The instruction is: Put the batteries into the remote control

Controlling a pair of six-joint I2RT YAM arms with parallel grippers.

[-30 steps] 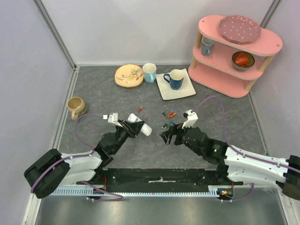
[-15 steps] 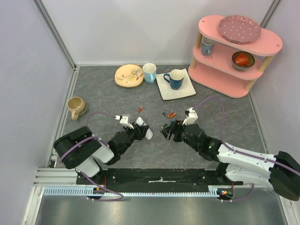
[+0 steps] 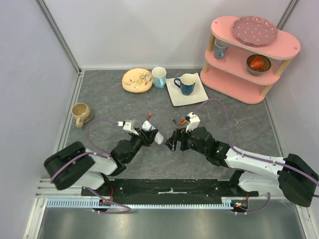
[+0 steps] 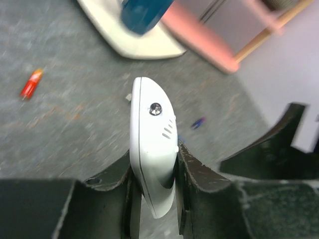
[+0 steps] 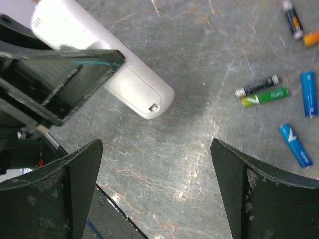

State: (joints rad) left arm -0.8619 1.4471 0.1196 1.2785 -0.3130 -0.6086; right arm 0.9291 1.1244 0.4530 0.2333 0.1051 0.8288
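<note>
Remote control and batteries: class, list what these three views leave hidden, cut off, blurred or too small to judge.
Left wrist: part of the remote control is hidden between the fingers of the left gripper; the red-orange battery is blurred.
Right wrist: a left gripper finger covers the remote control's middle; the orange battery is cut by the right edge.
Top external: the batteries beside the right gripper are too small to count.
</note>
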